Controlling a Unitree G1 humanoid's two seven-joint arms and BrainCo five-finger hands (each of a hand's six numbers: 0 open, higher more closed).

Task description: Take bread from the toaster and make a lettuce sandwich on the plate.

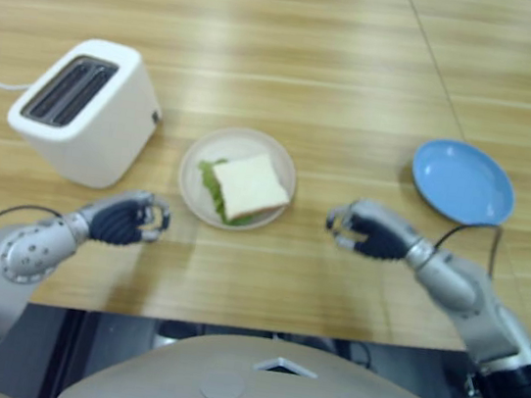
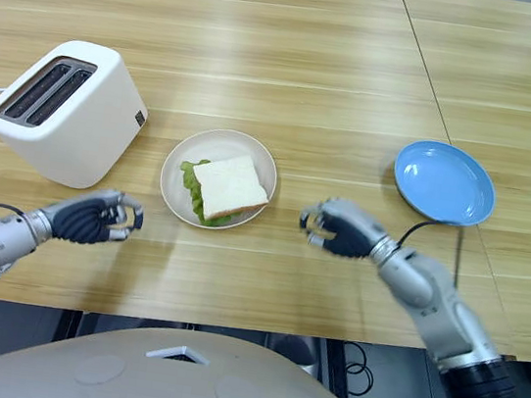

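The square white bread slice (image 2: pixel 231 185) lies on green lettuce leaves (image 2: pixel 191 189) in the round cream plate (image 2: pixel 252 153) on the pale wooden table (image 2: pixel 266 51). The sandwich looks assembled, so nothing needs gripping. The left hand (image 2: pixel 95 218) and right hand (image 2: pixel 341 227) flank the plate without touching it, fingers curled in on nothing. The white two-slot toaster (image 2: pixel 65 111) stands to the left, and a round blue plate (image 2: pixel 444 182) lies to the right.
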